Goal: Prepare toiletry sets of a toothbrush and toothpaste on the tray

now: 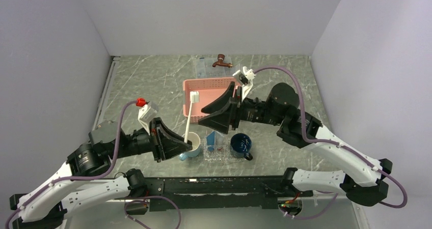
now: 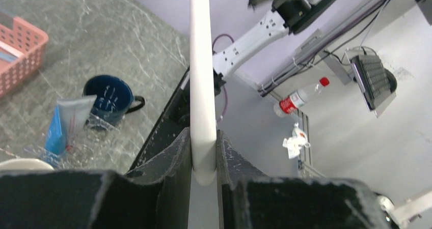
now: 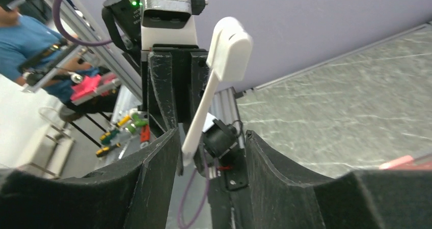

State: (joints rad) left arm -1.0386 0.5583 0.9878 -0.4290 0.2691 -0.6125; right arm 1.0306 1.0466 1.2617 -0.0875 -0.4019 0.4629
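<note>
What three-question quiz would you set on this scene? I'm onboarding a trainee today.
1. True or false: the right pincer is gripping the toothbrush.
2. Where does the toothpaste sit? A: in the pink basket. B: in the tray. C: in the white cup.
3. Fill in: in the top view, just right of the toothpaste stands a dark blue ____.

Key
1. False: its jaws stand open. The left pincer clamps the toothbrush by its handle end.
2. B
3. mug
</note>
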